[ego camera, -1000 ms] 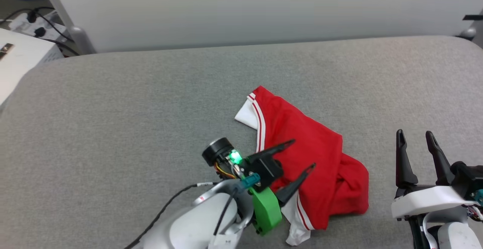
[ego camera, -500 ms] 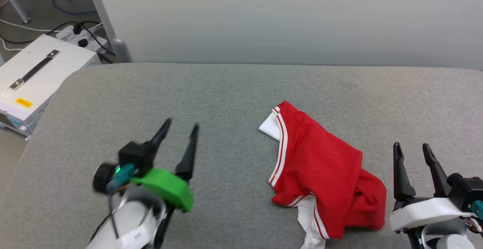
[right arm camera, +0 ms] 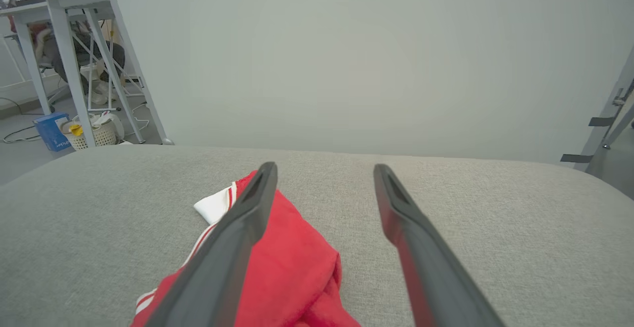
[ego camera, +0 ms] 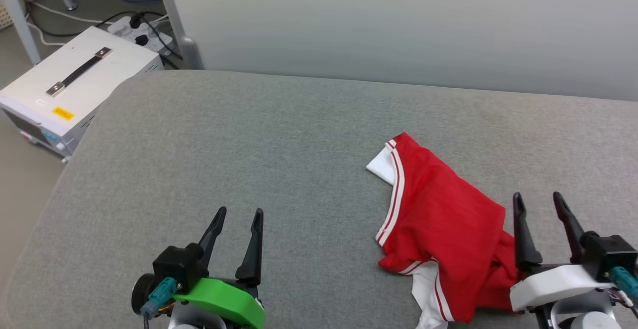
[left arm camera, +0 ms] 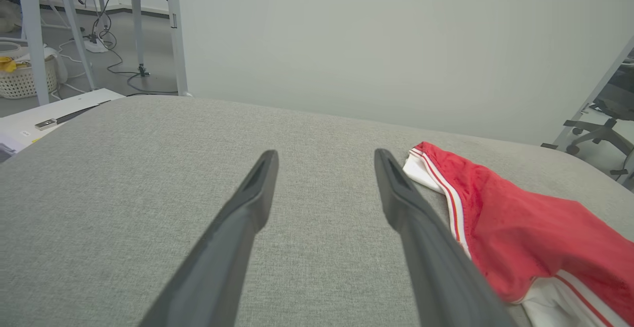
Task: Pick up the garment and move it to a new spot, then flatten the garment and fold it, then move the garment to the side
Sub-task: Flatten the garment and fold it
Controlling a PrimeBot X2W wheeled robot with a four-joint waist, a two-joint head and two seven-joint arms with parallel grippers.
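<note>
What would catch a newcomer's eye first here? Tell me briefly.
The crumpled red shirt with white trim, lying right of centre on the grey table, stands out most. Next, at the bottom edge, come the open left pincer on its bright green mount over bare table, and the open right pincer at the shirt's right edge.

The head view looks steeply down from high above the grey cushion [ego camera: 249,144], the wall [ego camera: 398,20] along its top. Both wrist views sit low and close over the cushion, facing that wall almost level. All three share the red shirt [ego camera: 443,214]: rightward for the left wrist, leftward for the right
</note>
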